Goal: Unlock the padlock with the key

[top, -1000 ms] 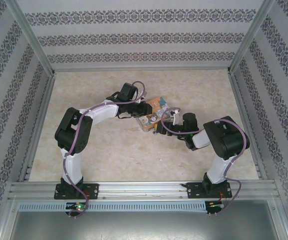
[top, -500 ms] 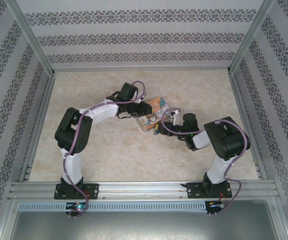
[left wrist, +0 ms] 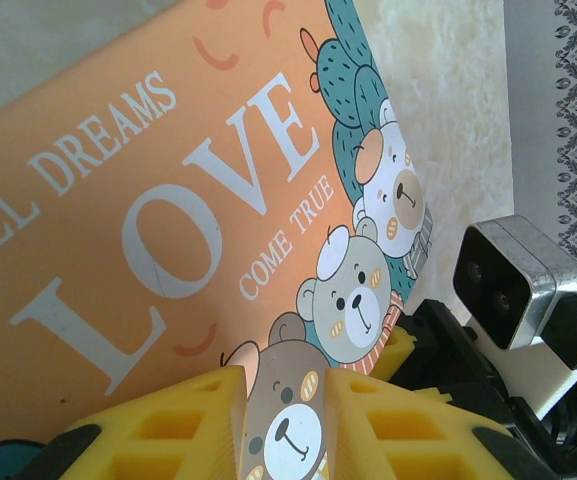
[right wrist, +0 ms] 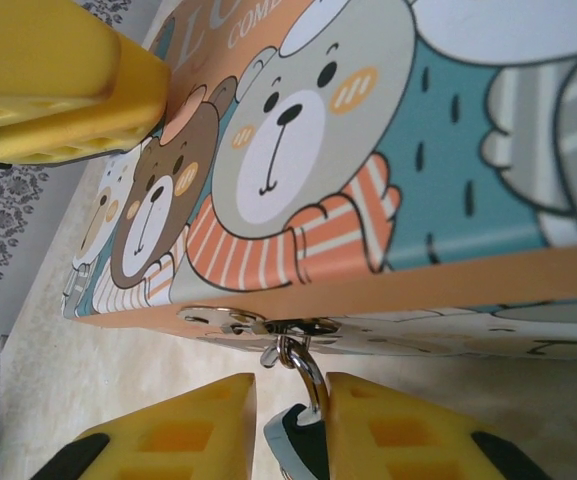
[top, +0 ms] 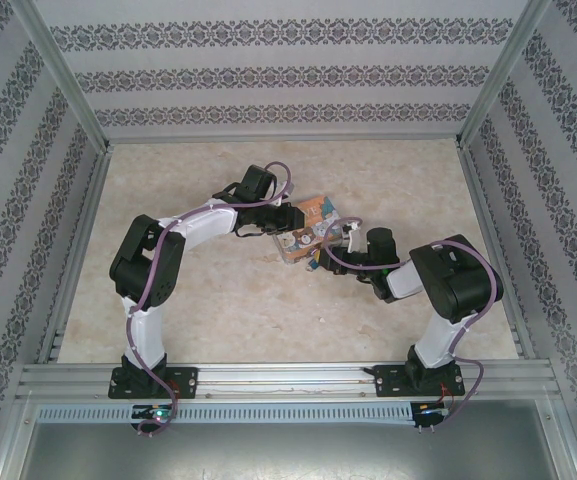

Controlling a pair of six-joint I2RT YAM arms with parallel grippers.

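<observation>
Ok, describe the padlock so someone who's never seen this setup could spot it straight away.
Find the orange tin with cartoon bears in the middle of the table. A small metal clasp sticks out from its side, and the padlock hangs there between the yellow fingers of the right gripper. It is tiny beside the tin, with a thin silvery shackle and a teal body.

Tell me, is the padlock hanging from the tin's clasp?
Yes, the padlock hangs by its shackle from the clasp on the orange tin.
</observation>
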